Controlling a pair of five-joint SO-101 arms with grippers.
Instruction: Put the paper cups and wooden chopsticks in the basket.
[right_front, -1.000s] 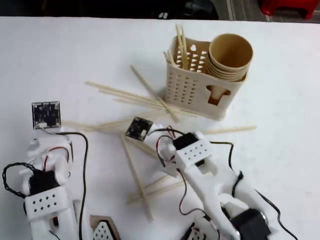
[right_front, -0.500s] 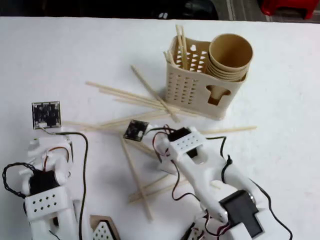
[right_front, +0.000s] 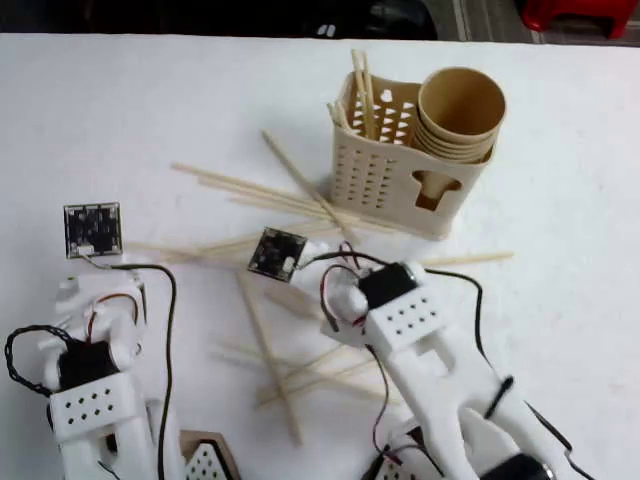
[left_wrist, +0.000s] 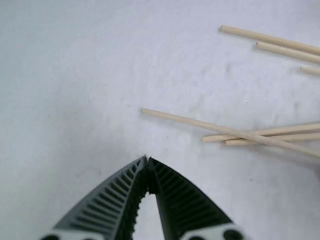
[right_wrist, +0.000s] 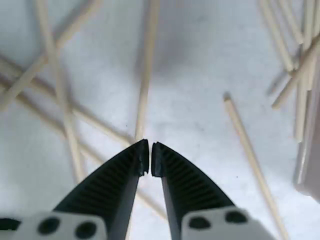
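High view: you are looking at a cream perforated plastic basket (right_front: 385, 180) holding stacked tan paper cups (right_front: 460, 105) and some sticks, with loose pale wooden chopsticks (right_front: 262, 190) lying scattered on the white table (right_front: 130, 110). Left wrist view: your left gripper (left_wrist: 147, 162) is sitting over bare table, jaws pressed together, gripping nothing. Right wrist view: your right gripper (right_wrist: 150, 152) is sitting over a chopstick, tips all but touching, nothing between them.

Cups (right_front: 460, 110) in basket (right_front: 385, 180), chopsticks (right_front: 240, 184) scattered before it on table (right_front: 150, 100)
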